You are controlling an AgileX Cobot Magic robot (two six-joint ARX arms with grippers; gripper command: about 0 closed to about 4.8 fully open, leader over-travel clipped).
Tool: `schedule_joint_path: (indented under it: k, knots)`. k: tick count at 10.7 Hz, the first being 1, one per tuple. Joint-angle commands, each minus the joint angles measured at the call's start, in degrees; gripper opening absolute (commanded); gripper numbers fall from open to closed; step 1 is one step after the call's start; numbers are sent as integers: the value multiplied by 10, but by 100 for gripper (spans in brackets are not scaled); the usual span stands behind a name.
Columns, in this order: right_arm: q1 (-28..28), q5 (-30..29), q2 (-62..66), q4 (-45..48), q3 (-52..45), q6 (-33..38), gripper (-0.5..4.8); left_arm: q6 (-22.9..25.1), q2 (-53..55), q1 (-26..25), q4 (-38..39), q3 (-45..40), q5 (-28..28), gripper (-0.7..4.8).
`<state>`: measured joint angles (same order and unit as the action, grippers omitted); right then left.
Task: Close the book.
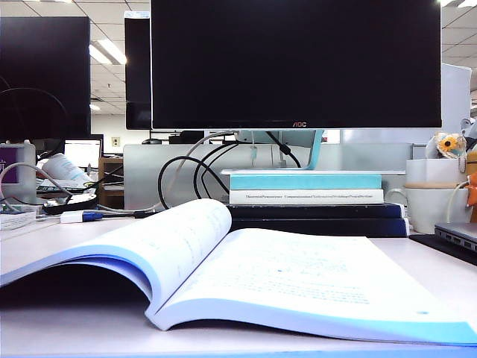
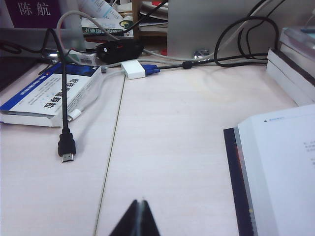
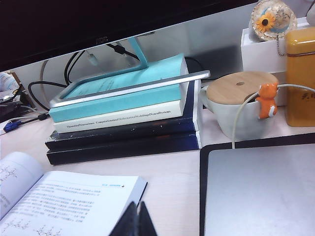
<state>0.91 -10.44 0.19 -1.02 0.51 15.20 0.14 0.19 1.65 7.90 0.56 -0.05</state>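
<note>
Left gripper (image 2: 139, 217): only my fingertips show in the left wrist view, two matte black wedges tapering to a point, pressed flat together with a thin seam between them. No screws, cables or markings visible.

Right gripper (image 3: 137, 220): same in the right wrist view, two black tapered tips, edges meeting along a narrow line. Exterior view shows none of my arms.

I see the book (image 1: 246, 280) lying open and face up on the counter (image 2: 172, 147), white printed pages fanned to both sides, light-blue edges showing, dark cover underneath.
</note>
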Motion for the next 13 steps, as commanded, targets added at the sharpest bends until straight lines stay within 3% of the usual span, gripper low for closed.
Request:
schedule_joint_path:
  k: [1, 2, 3, 5, 7, 10, 13]
  knots:
    - [0, -1, -1, 9, -2, 6, -1, -37, -2, 0, -6, 0, 3, -6]
    - [0, -3, -1, 8, 0, 22, -1, -44, -2, 0, 0, 0, 26, -6]
    - [2, -17, -1, -3, 6, 31, -1, -92, -2, 1, 13, 1, 84, -6]
    - [12, -14, -1, -61, 23, 30, -2, -128, -1, 12, 31, 7, 117, -6]
    - [23, -13, -1, -64, 29, 37, -2, -128, -1, 21, 64, 21, 117, -6]
    - [66, 33, 5, -53, 105, 43, -2, -124, 1, 27, 84, 132, 76, -6]
    - [68, 34, 24, -53, 146, 43, -2, -108, 11, 27, 121, 179, 76, -6]
